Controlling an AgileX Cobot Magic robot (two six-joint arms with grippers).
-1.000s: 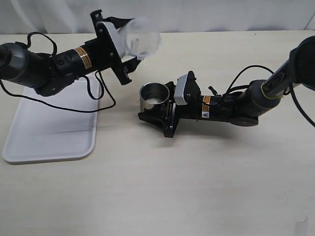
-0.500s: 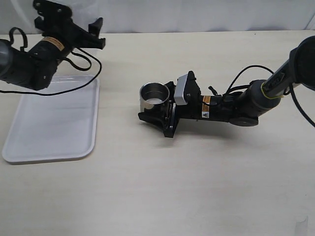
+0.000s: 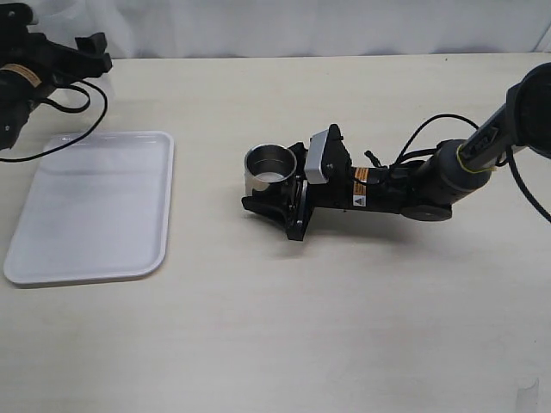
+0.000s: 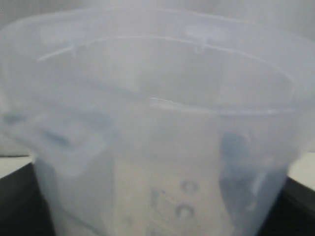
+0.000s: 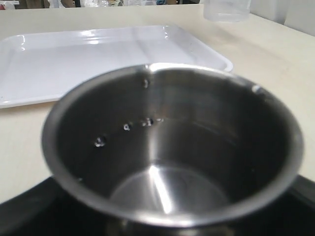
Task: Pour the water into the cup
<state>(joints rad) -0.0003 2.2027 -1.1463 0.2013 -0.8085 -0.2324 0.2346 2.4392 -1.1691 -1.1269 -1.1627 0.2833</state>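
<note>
Left tool (image 3: 101, 52), clamped on the translucent beaker (image 4: 157, 123), has swung away from above the cup (image 3: 269, 166) to the far corner beyond the tray (image 3: 86, 215) — so the pour looks finished (droplets of water (image 5: 127, 127) cling to the cup's inside wall). Right tool (image 3: 274, 193) grips the cup, which stands mid-surface (image 3: 344, 327). Count — two tools, one cup, one beaker, one tray.

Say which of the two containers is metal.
The short silver-grey brushed-steel cup within the right pincer; the other, filling the left wrist view, is a translucent plastic beaker.
</note>
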